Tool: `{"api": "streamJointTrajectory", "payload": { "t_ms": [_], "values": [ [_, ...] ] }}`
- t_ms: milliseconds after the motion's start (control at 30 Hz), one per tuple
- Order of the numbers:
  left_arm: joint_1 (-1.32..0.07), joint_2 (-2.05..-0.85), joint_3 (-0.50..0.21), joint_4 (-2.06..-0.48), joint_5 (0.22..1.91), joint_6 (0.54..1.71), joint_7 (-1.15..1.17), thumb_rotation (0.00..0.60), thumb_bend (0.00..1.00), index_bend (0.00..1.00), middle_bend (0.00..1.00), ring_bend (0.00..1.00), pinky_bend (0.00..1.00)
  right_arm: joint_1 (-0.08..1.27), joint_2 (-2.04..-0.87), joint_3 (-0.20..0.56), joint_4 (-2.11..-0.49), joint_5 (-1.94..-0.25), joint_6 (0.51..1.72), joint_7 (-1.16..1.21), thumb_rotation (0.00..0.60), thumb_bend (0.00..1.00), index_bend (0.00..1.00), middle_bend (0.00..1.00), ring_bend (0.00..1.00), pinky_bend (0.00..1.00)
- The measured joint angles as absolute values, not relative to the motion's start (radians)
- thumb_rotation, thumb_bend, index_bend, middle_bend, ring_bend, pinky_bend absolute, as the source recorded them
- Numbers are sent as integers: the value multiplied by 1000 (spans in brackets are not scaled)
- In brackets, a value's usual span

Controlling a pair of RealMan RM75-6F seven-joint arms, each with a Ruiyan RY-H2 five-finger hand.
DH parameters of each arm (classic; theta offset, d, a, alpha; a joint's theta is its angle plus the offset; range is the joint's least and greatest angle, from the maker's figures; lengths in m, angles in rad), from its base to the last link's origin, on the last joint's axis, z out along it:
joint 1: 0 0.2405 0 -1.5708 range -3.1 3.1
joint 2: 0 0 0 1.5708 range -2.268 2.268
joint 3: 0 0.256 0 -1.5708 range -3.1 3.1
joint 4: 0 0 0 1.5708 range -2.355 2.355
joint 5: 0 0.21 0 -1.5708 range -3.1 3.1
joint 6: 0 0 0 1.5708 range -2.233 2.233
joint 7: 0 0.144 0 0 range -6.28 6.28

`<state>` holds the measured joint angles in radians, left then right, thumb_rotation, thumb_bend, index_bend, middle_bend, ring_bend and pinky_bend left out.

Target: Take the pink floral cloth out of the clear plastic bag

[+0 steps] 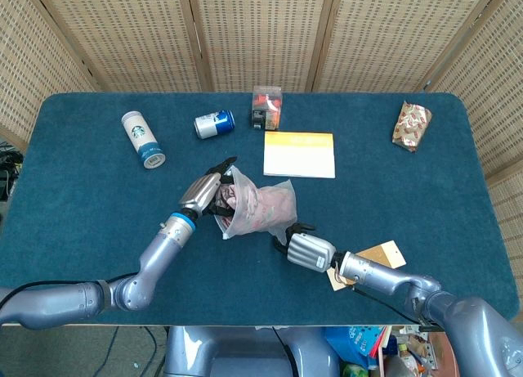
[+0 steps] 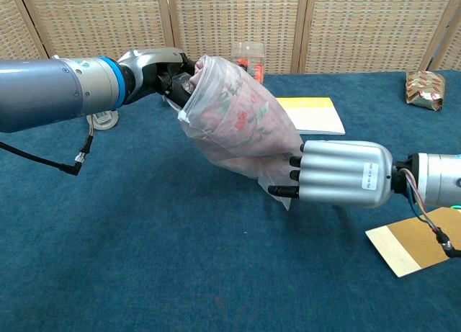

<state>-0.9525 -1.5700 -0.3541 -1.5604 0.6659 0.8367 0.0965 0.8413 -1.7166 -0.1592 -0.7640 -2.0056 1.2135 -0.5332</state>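
Note:
The clear plastic bag (image 1: pixel 260 207) (image 2: pixel 238 119) hangs tilted above the blue table (image 1: pixel 425 197), with the pink floral cloth (image 1: pixel 265 201) (image 2: pixel 248 112) bunched inside it. My left hand (image 1: pixel 204 194) (image 2: pixel 162 69) grips the bag's upper open end at the left. My right hand (image 1: pixel 304 248) (image 2: pixel 338 172) is at the bag's lower right end, fingers (image 2: pixel 292 175) curled against the film and the bag's corner hanging just below them. Whether those fingers have closed on the film does not show.
At the back of the table lie a white Starbucks can (image 1: pixel 142 138), a blue can (image 1: pixel 214 123), a clear box with red contents (image 1: pixel 267 107), and a yellow-and-white booklet (image 1: pixel 299 154). A wrapped packet (image 1: pixel 411 125) lies far right. A brown card (image 1: pixel 366 262) lies under my right forearm.

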Motion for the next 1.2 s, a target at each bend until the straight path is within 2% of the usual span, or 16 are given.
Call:
{"api": "streamJointTrajectory", "payload": {
  "t_ms": [433, 533, 633, 700, 733, 767, 800, 867, 967, 1200],
  "values": [
    [-956, -1551, -338, -1572, 653, 823, 102, 600, 564, 698, 0, 0, 0, 864, -1772, -151, -699, -1980, 1155, -516, 600, 61, 206, 605, 562, 744],
    [-958, -1544, -335, -1575, 649, 812, 102, 600, 564, 698, 0, 0, 0, 869, -1784, -149, -686, -1975, 1151, -511, 600, 97, 247, 607, 562, 744],
    [-960, -1532, -335, -1581, 642, 798, 98, 600, 563, 698, 0, 0, 0, 875, -1797, -148, -671, -1971, 1145, -506, 600, 274, 435, 625, 564, 748],
    [-962, -1521, -334, -1586, 636, 787, 96, 600, 564, 698, 0, 0, 0, 879, -1806, -147, -660, -1967, 1140, -501, 600, 527, 621, 676, 593, 783],
    [-963, -1515, -333, -1588, 634, 783, 96, 600, 564, 698, 0, 0, 0, 880, -1809, -147, -657, -1965, 1138, -499, 600, 644, 676, 700, 612, 806],
    [-965, -1509, -331, -1591, 630, 777, 96, 600, 564, 698, 0, 0, 0, 881, -1811, -147, -655, -1964, 1136, -496, 600, 812, 742, 736, 643, 846],
    [-966, -1503, -331, -1593, 626, 772, 96, 600, 563, 698, 0, 0, 0, 883, -1814, -147, -653, -1962, 1135, -490, 600, 939, 785, 766, 674, 888],
    [-968, -1493, -332, -1599, 619, 765, 90, 600, 563, 698, 0, 0, 0, 885, -1819, -148, -648, -1960, 1135, -476, 600, 999, 811, 801, 715, 946],
    [-967, -1483, -338, -1604, 619, 758, 70, 600, 564, 698, 0, 0, 0, 887, -1825, -149, -642, -1956, 1140, -454, 600, 1000, 833, 834, 754, 997],
    [-955, -1478, -355, -1583, 640, 763, 19, 600, 563, 698, 0, 0, 0, 887, -1789, -149, -665, -1957, 1191, -458, 600, 1000, 868, 856, 782, 1000]
  ]
}}
